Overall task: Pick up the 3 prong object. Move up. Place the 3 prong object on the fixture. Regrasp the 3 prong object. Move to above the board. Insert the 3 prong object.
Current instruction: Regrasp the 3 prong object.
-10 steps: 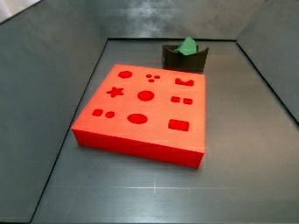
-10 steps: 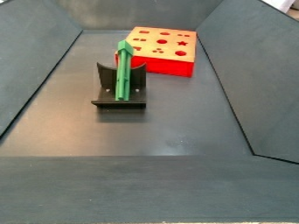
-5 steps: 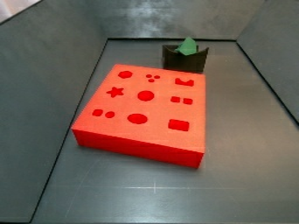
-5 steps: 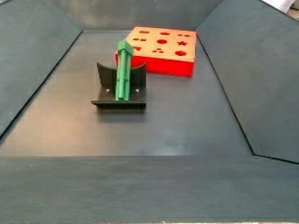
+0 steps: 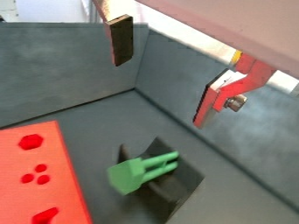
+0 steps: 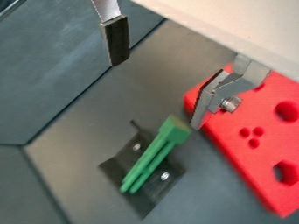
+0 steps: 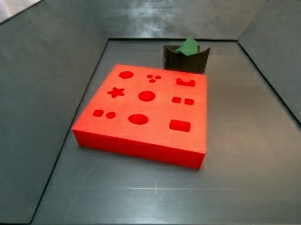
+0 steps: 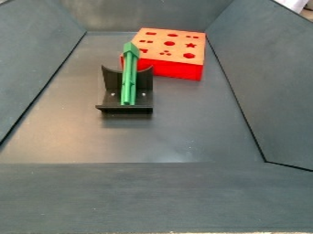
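The green 3 prong object (image 8: 128, 71) rests in the notch of the dark fixture (image 8: 110, 91), leaning on its upright; both show in both side views, the object (image 7: 188, 46) on the fixture (image 7: 186, 61) behind the red board (image 7: 159, 114). In both wrist views my gripper (image 5: 162, 87) is open and empty, high above the object (image 5: 140, 171) and the fixture (image 5: 173, 188). Its fingers (image 6: 117, 44) stand wide apart with nothing between them (image 6: 158, 92). The gripper does not show in the side views.
The board (image 8: 184, 66) lies next to the fixture, with star, circle, oval and square cut-outs; it shows in both wrist views (image 5: 35, 188) (image 6: 233, 153). Grey sloped walls (image 7: 47, 61) enclose the dark floor (image 8: 184, 128).
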### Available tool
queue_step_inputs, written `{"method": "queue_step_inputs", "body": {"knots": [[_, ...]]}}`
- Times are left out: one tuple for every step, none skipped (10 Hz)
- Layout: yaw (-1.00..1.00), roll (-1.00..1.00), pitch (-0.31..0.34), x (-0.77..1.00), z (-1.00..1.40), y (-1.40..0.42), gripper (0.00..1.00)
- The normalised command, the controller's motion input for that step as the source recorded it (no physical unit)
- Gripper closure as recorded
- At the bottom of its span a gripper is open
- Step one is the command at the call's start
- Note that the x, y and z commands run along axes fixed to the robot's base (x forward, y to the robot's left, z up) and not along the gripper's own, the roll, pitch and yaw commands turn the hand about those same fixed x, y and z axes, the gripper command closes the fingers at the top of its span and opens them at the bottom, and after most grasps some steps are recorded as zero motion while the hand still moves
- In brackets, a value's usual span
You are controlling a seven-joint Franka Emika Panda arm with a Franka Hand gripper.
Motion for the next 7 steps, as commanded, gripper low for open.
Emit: {"method": "queue_step_inputs", "body": {"knots": [[0.04, 1.00, 0.044, 0.05, -0.01, -0.03, 0.00], [0.04, 1.00, 0.059, 0.07, -0.01, -0.03, 0.00], [0.05, 1.00, 0.077, 0.08, 0.00, -0.04, 0.00], [0.06, 1.00, 0.110, 0.09, 0.00, -0.04, 0.00], [0.08, 1.00, 0.134, 0.10, -0.01, -0.04, 0.00], [0.10, 1.00, 0.164, 0.10, -0.01, -0.05, 0.00], [0.14, 1.00, 0.195, 0.10, -0.01, -0.05, 0.00]]}}
